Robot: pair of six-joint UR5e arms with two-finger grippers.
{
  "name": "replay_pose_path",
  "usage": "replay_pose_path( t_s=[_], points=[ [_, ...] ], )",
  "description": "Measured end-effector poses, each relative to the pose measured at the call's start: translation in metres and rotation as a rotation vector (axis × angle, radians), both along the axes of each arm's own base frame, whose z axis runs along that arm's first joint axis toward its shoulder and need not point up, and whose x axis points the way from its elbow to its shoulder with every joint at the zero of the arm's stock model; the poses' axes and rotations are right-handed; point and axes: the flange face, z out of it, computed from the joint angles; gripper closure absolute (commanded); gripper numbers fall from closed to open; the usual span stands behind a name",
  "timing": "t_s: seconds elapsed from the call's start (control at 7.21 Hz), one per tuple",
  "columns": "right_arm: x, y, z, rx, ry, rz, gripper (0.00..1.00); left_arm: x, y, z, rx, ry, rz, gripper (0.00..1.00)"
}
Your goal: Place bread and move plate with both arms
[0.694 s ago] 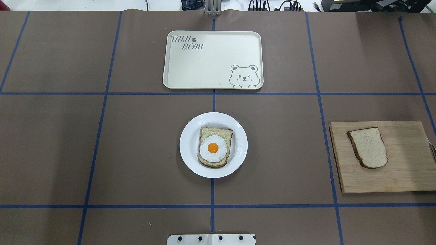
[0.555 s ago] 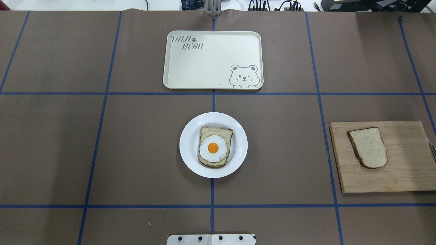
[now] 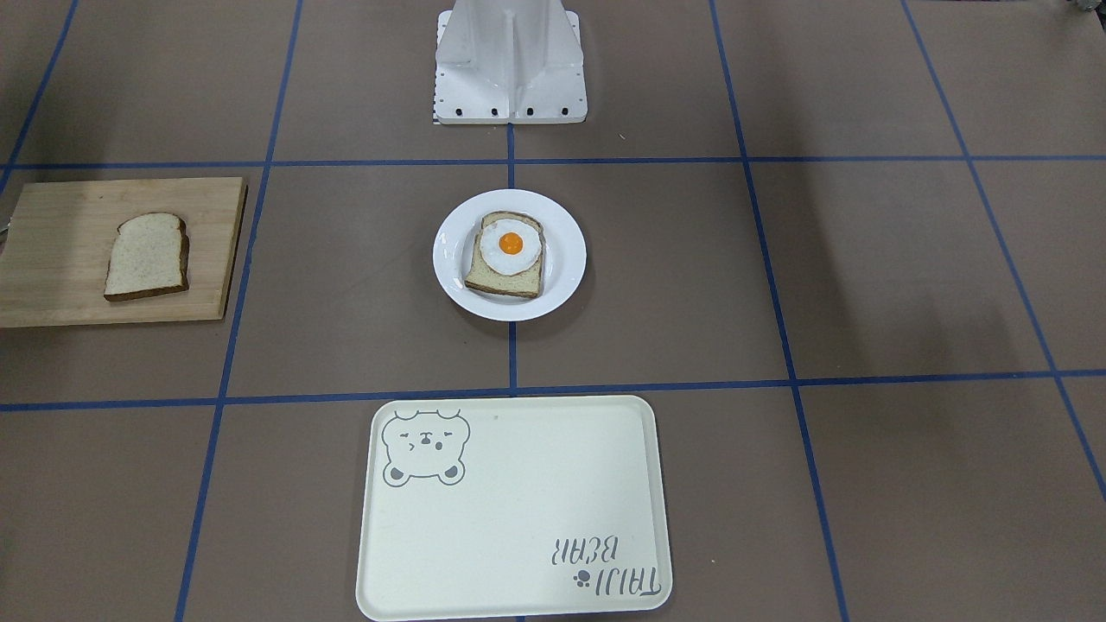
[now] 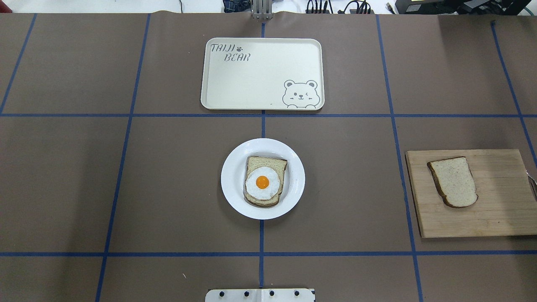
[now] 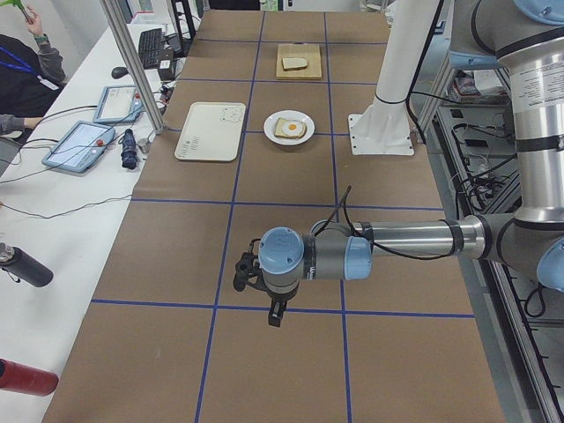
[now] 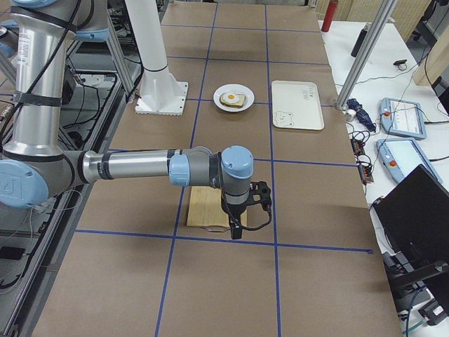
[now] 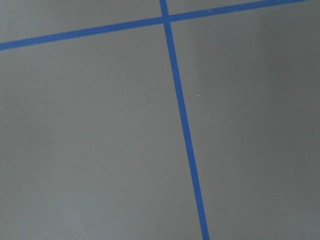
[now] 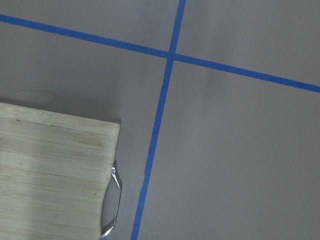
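Seen from overhead, bread (image 4: 453,181) lies flat on the board (image 4: 495,214), 3 o'clock from the plate (image 4: 295,182), long axis 11 to 5. Right fingers (image 6: 237,223), nearer, hang just past the board, bread probably at their 9 o'clock; left fingers (image 5: 275,310) are well apart. I cannot tell whether either pair is open or closed.

This is a robotics lab rather than a kitchen. The bench (image 5: 291,264) is covered in brown paper marked into squares with blue tape (image 4: 263,115). A left arm (image 5: 405,238) and a right arm (image 6: 133,167) reach over it near a white pedestal (image 6: 158,70) bolted down. Alongside stand aluminium frame posts (image 5: 132,62) and a side table (image 5: 88,229) with teach pendants (image 5: 77,145). There are also cables (image 4: 319,6), a laptop (image 6: 414,217) and an operator (image 5: 22,70) wearing a lanyard.
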Motion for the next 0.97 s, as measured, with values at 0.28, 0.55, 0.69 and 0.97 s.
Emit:
replay_pose_path(
  t_s=[0.28, 0.55, 0.69, 0.97],
  points=[
    [-0.001, -0.014, -0.022, 0.104, -0.014, 0.007, 0.00, -0.026, -0.037, -0.054, 0.137, -0.007, -0.056, 0.01],
    [-0.003, -0.012, -0.028, 0.142, -0.059, 0.010, 0.00, -0.035, -0.065, -0.095, 0.259, -0.010, -0.066, 0.01],
    [-0.007, -0.014, -0.035, 0.145, -0.087, 0.027, 0.00, -0.036, -0.066, -0.102, 0.305, -0.014, -0.063, 0.01],
    [-0.032, -0.015, -0.045, 0.104, -0.156, 0.101, 0.00, -0.034, -0.054, -0.098, 0.410, -0.023, -0.066, 0.01]
  ],
)
